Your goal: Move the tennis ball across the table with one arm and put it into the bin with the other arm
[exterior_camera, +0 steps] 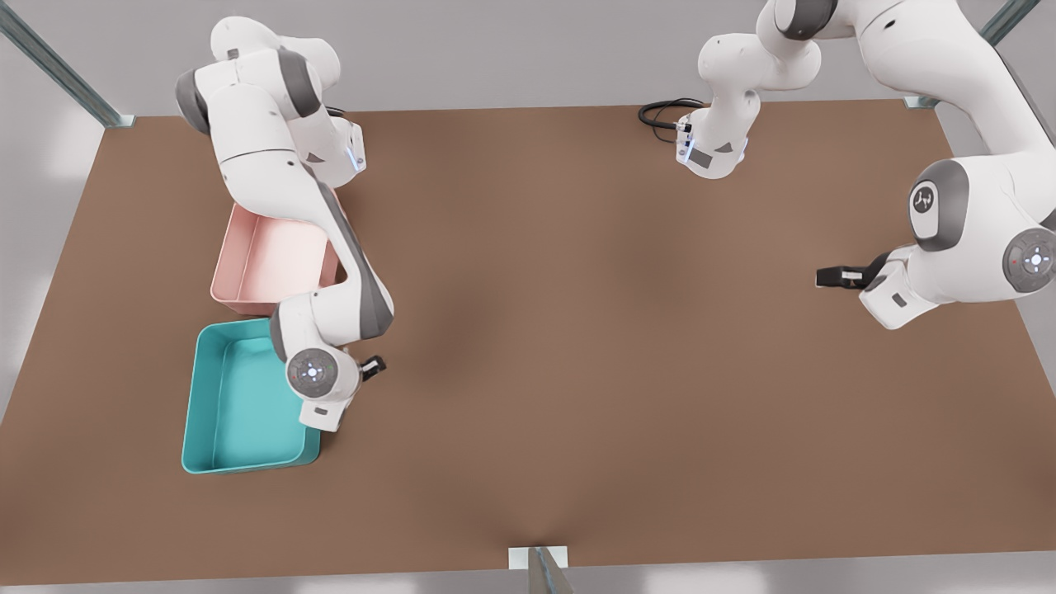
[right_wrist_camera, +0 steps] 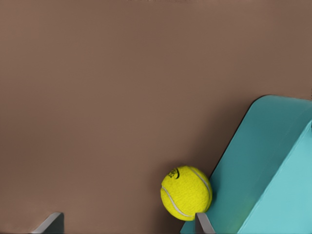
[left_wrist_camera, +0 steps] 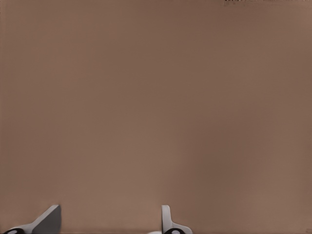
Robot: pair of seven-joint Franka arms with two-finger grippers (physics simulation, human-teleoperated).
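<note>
While the ball (right_wrist_camera: 186, 192) lies on the tabletop (exterior_camera: 577, 330), neither gripper holds it.

Item 1, ball: yellow-green with a white seam, resting just outside the bin's outer wall near a rounded corner. Whether it touches the wall cannot be told.

Item 2, bin (exterior_camera: 191, 388): teal, low-walled, at about 8 o'clock on the tabletop in the front view.

Item 3, pink tray (exterior_camera: 264, 264): like shape, just beyond the bin at about 9 o'clock, partly under an arm.

Item 4, right gripper (exterior_camera: 373, 367): at the bin's 3 o'clock edge. In the right wrist view its fingers (right_wrist_camera: 204, 223) are spread wide and released, with one fingertip just beside the ball.

Item 5, left gripper (exterior_camera: 833, 277): at 3 o'clock on the tabletop, well apart from ball and bin, pointing toward 9 o'clock. In the left wrist view its fingers (left_wrist_camera: 166, 219) stand apart over bare tabletop, grasping nothing.

Item 6, black cable (exterior_camera: 660, 111): looped at the 1 o'clock edge.
</note>
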